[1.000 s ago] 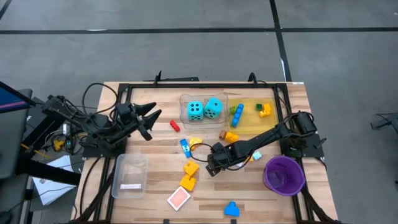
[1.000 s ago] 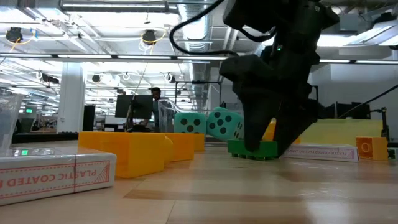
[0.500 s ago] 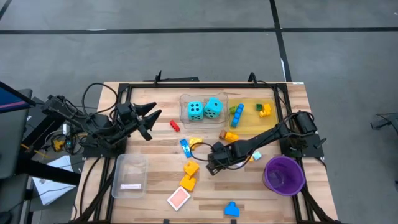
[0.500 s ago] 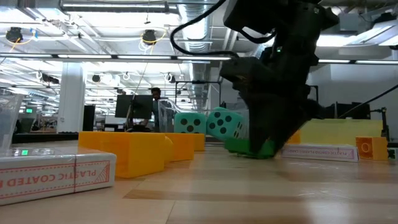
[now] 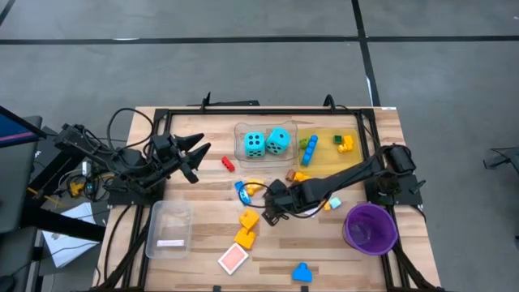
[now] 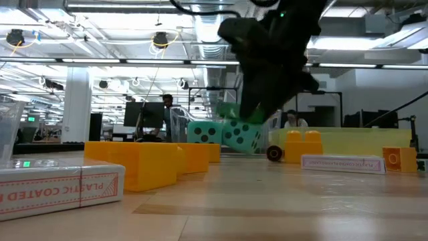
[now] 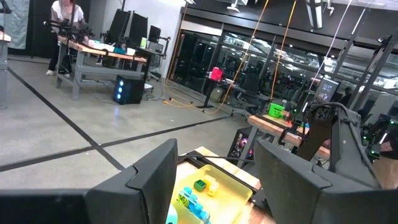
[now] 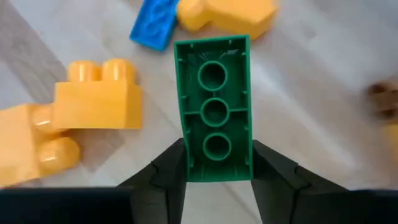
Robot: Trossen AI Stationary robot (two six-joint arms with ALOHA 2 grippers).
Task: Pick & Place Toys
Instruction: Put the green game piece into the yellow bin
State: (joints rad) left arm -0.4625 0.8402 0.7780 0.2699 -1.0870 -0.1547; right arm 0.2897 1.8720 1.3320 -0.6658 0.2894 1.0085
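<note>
Gripping a green brick by its long sides, the right gripper has its fingers closed narrowly on it — the brick's hollow underside, with three round tubes, faces the wrist camera. In the low view the brick hangs clear above the desk, in front of the two turquoise dice. From above, this gripper sits near the desk's middle, beside a blue brick and yellow-orange bricks. The dice rest in a clear tray, next to a yellow tray holding a few small bricks. A purple bowl stands near the right edge. The left gripper hovers over the desk's left side — fingers partly spread, holding nothing.
</note>
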